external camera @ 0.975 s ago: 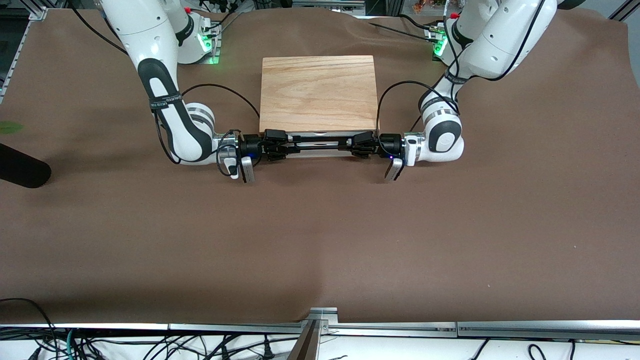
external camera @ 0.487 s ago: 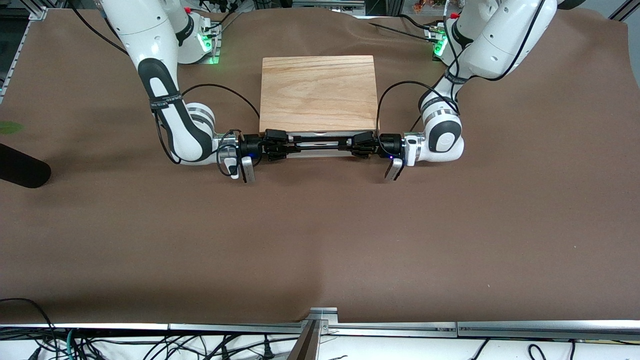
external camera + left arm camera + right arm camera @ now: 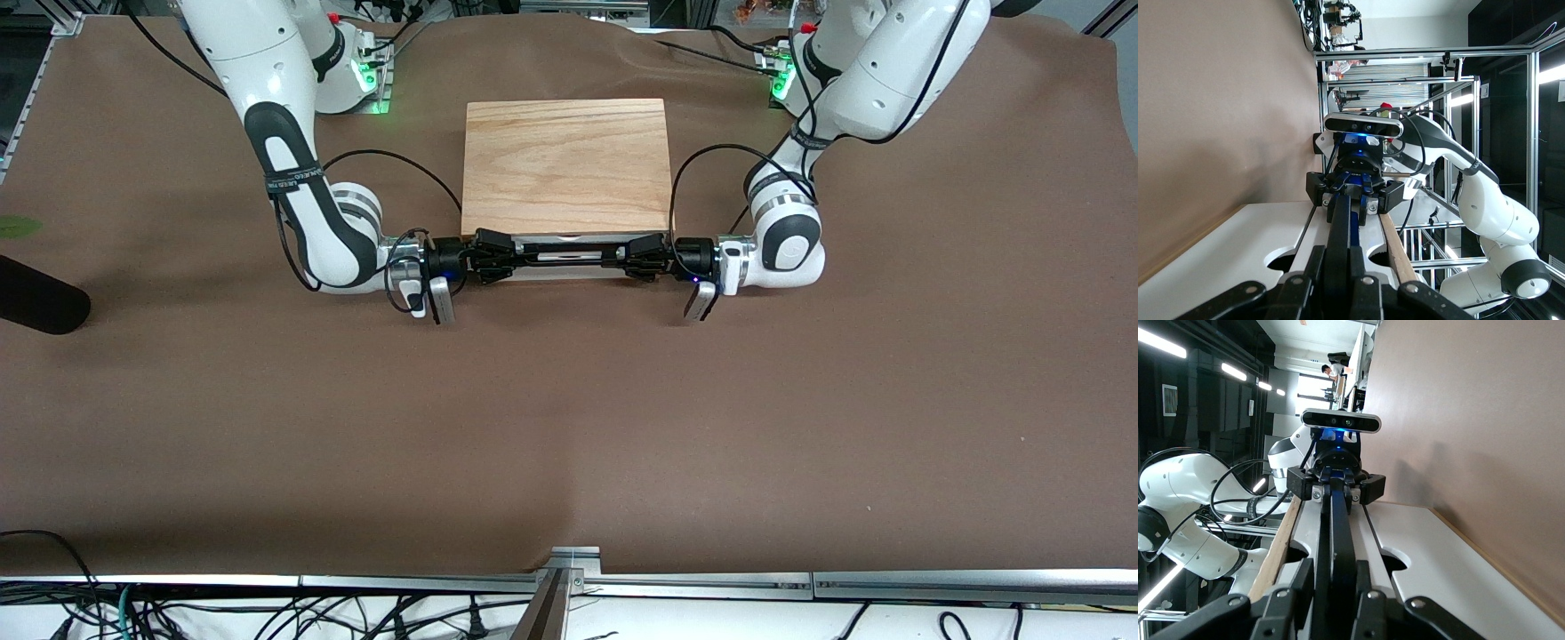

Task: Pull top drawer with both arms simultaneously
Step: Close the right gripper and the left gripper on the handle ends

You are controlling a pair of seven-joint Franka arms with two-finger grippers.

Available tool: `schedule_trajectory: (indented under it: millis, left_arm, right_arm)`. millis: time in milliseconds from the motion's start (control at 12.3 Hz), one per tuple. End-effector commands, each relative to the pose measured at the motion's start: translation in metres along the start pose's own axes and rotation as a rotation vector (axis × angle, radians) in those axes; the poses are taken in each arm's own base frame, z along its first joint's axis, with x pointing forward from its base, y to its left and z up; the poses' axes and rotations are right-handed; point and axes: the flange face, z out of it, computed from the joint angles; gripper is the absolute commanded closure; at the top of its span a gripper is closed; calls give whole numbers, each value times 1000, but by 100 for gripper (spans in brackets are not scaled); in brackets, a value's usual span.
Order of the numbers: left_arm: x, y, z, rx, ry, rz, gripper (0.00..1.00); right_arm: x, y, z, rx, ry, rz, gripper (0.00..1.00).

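The top drawer's white front (image 3: 569, 271) shows at the edge of the oak casing (image 3: 566, 164) nearest the front camera. Its long black handle (image 3: 569, 252) runs along that front. My left gripper (image 3: 642, 254) is shut on the handle's end toward the left arm. My right gripper (image 3: 494, 255) is closing on the other end. In the left wrist view the left gripper (image 3: 1337, 257) clamps the handle bar (image 3: 1341, 220), with the right gripper (image 3: 1353, 193) facing it along the bar. In the right wrist view the right gripper (image 3: 1333, 568) is closing around the bar (image 3: 1338, 527).
Brown cloth (image 3: 569, 427) covers the table around the casing, with open room nearer the front camera. A dark rounded object (image 3: 40, 305) lies at the right arm's end of the table. A metal rail (image 3: 569, 582) runs along the near edge.
The right gripper's fingers are closing in onto the handle. Both arms, the left gripper and the drawer stay where they were.
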Motion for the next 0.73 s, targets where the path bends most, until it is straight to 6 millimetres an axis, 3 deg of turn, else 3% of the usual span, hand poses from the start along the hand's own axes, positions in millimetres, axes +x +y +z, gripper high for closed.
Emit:
schedule_trajectory:
  millis: [0, 325, 569, 650]
  left_arm:
    - [0, -1, -1, -15, 17, 17, 100]
    - [0, -1, -1, -15, 18, 17, 100]
    - [0, -1, -1, -15, 17, 17, 100]
    - [1, -1, -2, -14, 19, 17, 100]
  right_arm:
    - [-7, 4, 4, -7, -11, -8, 76]
    - [-6, 19, 2, -9, 2, 9, 76]
    - [-4, 18, 1, -8, 3, 6, 97]
    - [-3, 18, 1, -8, 3, 4, 100]
